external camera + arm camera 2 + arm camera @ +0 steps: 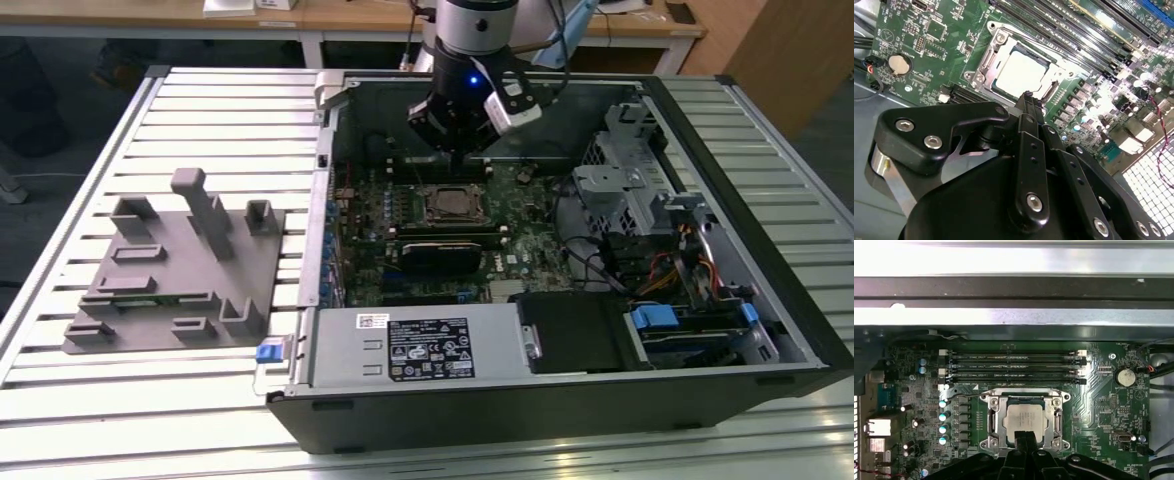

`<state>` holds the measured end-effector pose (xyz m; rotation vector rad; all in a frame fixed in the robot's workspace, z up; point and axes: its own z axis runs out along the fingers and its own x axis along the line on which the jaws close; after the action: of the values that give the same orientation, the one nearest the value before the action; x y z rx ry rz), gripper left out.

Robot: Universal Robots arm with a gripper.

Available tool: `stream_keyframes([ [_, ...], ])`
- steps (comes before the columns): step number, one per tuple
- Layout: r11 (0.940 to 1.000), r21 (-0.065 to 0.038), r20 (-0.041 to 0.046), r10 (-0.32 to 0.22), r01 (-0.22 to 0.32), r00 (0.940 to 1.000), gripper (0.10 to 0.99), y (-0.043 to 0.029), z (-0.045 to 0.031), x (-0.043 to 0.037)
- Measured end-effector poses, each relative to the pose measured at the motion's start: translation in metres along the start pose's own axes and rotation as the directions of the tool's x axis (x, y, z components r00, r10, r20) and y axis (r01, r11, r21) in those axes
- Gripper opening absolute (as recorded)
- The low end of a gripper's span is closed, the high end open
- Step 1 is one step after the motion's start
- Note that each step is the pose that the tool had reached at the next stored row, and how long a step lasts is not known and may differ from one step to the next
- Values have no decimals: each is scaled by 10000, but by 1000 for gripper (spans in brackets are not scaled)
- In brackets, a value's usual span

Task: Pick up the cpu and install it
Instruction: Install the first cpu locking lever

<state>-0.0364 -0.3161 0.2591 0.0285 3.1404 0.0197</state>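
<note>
The cpu (451, 205) (1019, 72) (1026, 420), a pale silvery square chip, lies flat inside the metal-framed socket (985, 60) (991, 415) on the green motherboard (527, 225) of the open computer case. My gripper (461, 155) (1026, 95) (1024, 436) hangs just above the socket, at the chip's edge. Its black fingers are pressed together, shut, with nothing between them. In both wrist views the fingertips cover a small part of the chip's rim.
A grey plastic fixture block (174, 265) with upright posts stands on the slatted table at the exterior view's left. Memory slots (1014, 365) run beside the socket. A drive cage (627, 190) and the power supply (414, 345) stand within the case walls.
</note>
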Motion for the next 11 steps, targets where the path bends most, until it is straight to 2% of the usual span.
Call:
stream_keyframes([
  [11,10000,1,0,-17,17,10000,106,-3,0,166],
])
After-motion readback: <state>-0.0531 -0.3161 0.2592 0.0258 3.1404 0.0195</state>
